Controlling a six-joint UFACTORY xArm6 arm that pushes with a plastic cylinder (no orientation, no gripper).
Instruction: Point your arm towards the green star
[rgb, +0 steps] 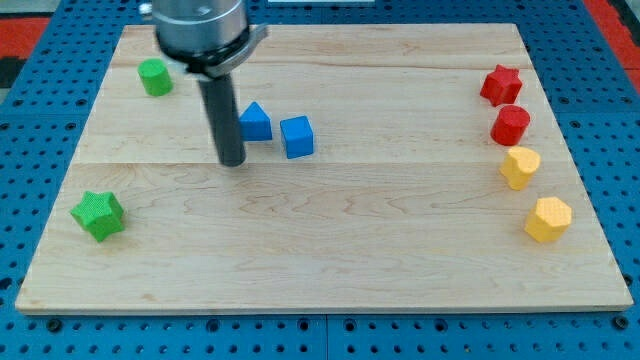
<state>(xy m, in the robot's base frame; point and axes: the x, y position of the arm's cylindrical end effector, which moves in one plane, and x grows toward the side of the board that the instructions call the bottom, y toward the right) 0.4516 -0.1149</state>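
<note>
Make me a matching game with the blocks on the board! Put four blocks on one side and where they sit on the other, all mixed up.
Blocks:
1. green star
2. red star
3. blue cube
4. green cylinder

Places:
A. the view's top right
B. the view's top left
C. near the middle, on the view's right of my tip
D. the view's bottom left

Pairs: 1-D, 2-A, 3-C, 4-B
</note>
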